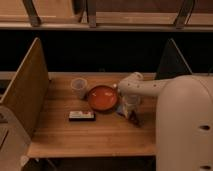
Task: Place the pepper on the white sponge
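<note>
The small dark red pepper (135,119) lies on the wooden table (100,135), right of the orange plate (102,97). My gripper (131,108) hangs down from the white arm (145,86), right over the pepper and close to it. I cannot tell whether it touches the pepper. A flat rectangular piece, white on top with a dark edge (81,116), lies front left of the plate, well left of the gripper; it looks like the white sponge.
A pale cup (79,87) stands left of the plate. A small bluish and pale piece (121,113) lies beside the gripper. Tall wooden side panels (27,87) flank the table. My white body (185,125) fills the right foreground.
</note>
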Motion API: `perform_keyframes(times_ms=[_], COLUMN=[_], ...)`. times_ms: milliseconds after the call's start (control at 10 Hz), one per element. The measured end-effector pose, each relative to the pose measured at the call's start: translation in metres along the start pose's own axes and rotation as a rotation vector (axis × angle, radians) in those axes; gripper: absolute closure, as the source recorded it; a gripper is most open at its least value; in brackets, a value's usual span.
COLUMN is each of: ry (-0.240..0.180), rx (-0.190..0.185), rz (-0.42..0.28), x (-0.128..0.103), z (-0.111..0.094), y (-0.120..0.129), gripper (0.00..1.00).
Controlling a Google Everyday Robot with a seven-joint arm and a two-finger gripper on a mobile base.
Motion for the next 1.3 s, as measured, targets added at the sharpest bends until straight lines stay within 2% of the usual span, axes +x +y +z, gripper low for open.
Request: perform_keyframes(times_ms=[100, 300, 600, 900, 1100, 1300], ry=[-0.02, -0.074, -0.14, -0.176, -0.154, -0.103], rx=[0.009, 0.055, 0.147, 0.2, 0.177, 0.128], rz=[-0.016, -0.055, -0.089, -0.089, -0.074, -0.055], x=[-0.006, -0.022, -0.045, -0.064, -0.061, -0.051], z=[-0.009, -0.036, -0.07, -0.088, -0.069, -0.035], y=[0.003, 0.004, -0.009, -0.026, -0.028, -0.024], gripper=[1.0, 1.0, 1.0, 1.0, 1.0, 1.0])
